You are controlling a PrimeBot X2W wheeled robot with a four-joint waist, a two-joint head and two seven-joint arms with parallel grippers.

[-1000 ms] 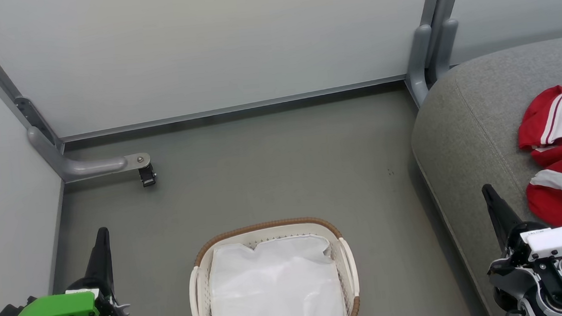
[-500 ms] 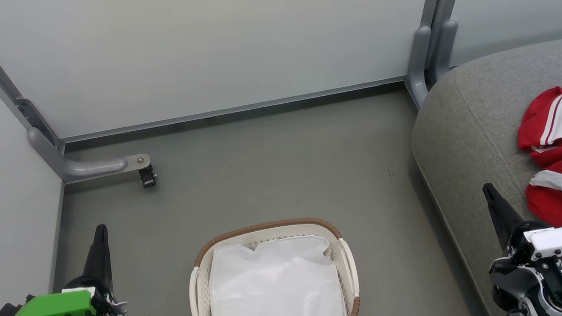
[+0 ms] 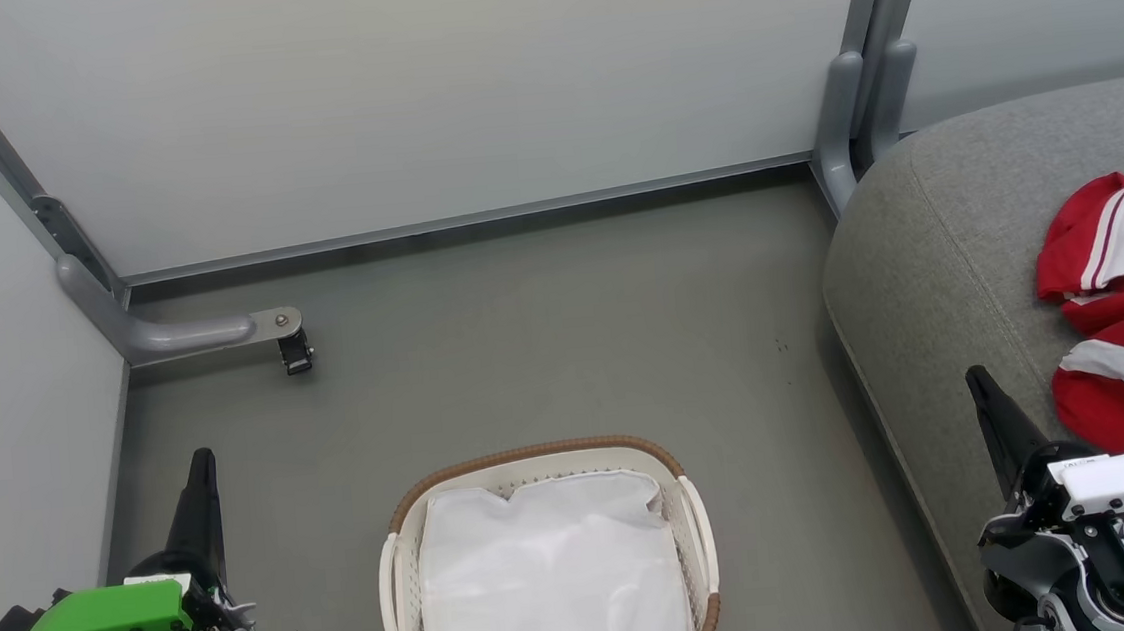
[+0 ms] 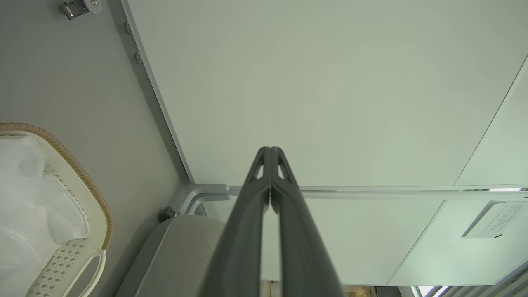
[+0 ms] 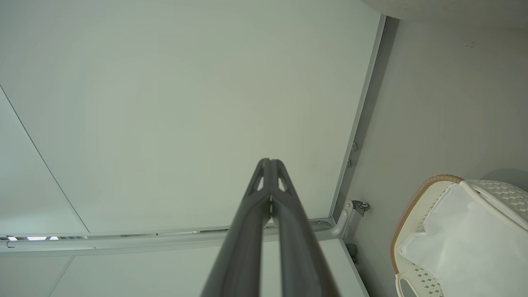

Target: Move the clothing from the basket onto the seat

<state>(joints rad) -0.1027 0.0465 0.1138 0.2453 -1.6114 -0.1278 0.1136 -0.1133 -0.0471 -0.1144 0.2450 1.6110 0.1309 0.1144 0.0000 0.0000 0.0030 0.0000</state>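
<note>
Left gripper (image 3: 201, 466) has its two dark fingers pressed together on nothing, above the floor (image 3: 543, 327) left of the basket (image 3: 533, 451). The right gripper (image 3: 985, 398) is likewise closed and empty, at the seat's (image 3: 929, 257) left edge. The red-and-white clothing (image 3: 1123, 311) lies on the seat, inward from that edge. The basket stands on the floor, apart from the seat, with a white liner (image 3: 552, 567) inside.

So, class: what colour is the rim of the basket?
Brown, with a woven look, around the cream-white basket; the head view shows it best.
</note>
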